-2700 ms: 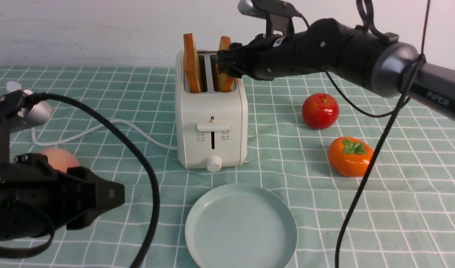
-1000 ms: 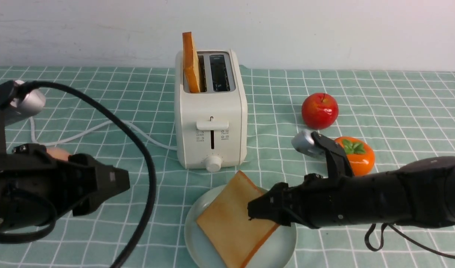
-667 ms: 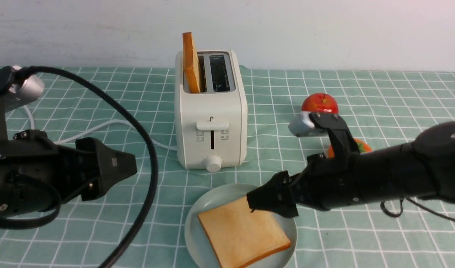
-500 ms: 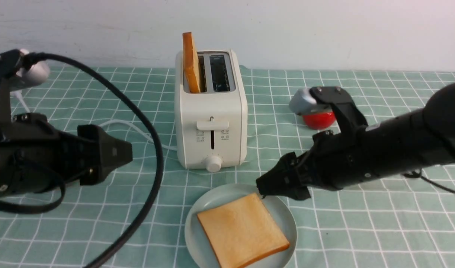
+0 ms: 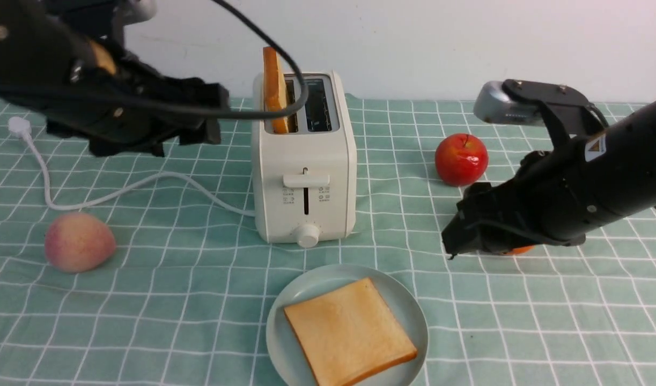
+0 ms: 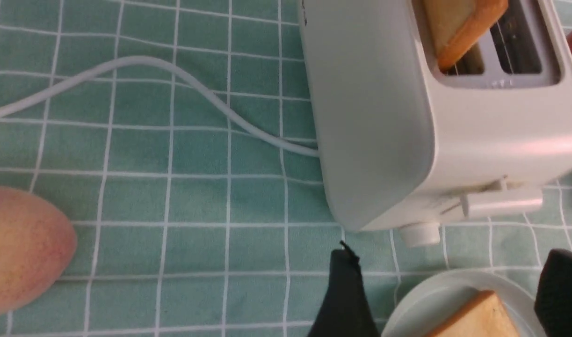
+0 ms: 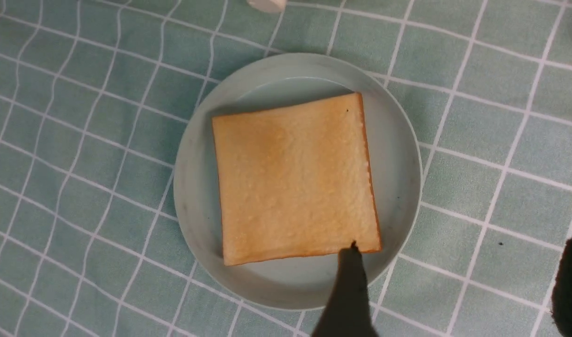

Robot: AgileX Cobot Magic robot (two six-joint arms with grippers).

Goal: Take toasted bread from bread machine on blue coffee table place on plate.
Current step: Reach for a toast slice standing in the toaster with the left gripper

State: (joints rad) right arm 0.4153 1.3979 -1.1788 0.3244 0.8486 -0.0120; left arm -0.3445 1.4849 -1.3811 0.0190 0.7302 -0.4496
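One slice of toasted bread [image 5: 349, 332] [image 7: 295, 178] lies flat on the plate [image 5: 285, 316] [image 7: 393, 154] in front of the bread machine [image 5: 306, 177] [image 6: 384, 117]. A second slice [image 5: 274, 88] [image 6: 459, 32] stands upright in the left slot; the right slot is empty. All of this sits on the green-and-white checked cloth [image 5: 145, 300]. My left gripper [image 5: 212, 115] [image 6: 449, 262] hangs open and empty, just left of the bread machine's top. The right gripper [image 5: 456, 225] [image 7: 463, 262] is open and empty, raised to the right of the plate.
A red apple [image 5: 461, 159] sits right of the bread machine. An orange fruit [image 5: 515, 250] is mostly hidden behind my right gripper. A peach [image 5: 78, 241] lies at the left. The white cord [image 5: 145, 182] runs left to its plug [image 5: 17, 126]. A white wall closes the back.
The right gripper let go of the slice on the plate and drew back up and to the right. My left arm rose from the near left toward the bread machine, its jaws opening wider.
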